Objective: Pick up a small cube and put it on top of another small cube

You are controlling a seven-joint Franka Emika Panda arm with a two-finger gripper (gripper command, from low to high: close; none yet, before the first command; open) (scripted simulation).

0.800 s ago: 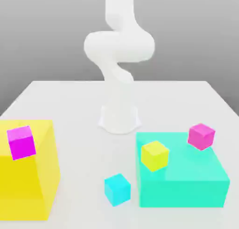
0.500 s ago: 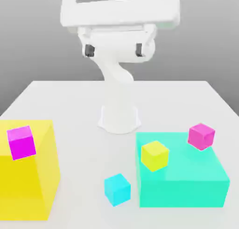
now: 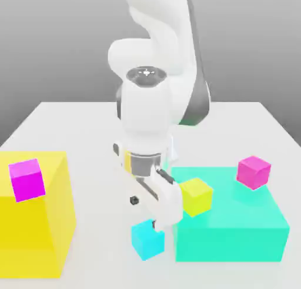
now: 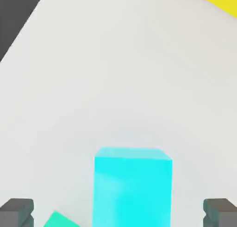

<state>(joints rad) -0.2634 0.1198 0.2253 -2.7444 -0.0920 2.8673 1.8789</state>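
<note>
The small cyan cube [image 3: 147, 241] rests on the white table [image 3: 88, 135], just off the big turquoise block's front corner on the exterior view's left. My gripper [image 3: 154, 226] hangs directly over it, jaws pointing down and open. In the hand view the cyan cube [image 4: 133, 189] lies between the two dark fingertips [image 4: 18, 211], which stand wide apart and clear of its sides; the gripper [image 4: 118, 212] holds nothing. A small yellow cube [image 3: 197, 196] and a small magenta cube [image 3: 254, 171] sit on the turquoise block. Another magenta cube [image 3: 26, 179] sits on the yellow block.
The large turquoise block [image 3: 235, 226] stands close beside the cyan cube on the exterior view's right. A large yellow block [image 3: 35, 229] fills the front of the exterior view's left. The arm's white base stands at mid-table behind them.
The arm has swung down from high above the table, and the hand now hovers over the cyan cube. None of the cubes has moved.
</note>
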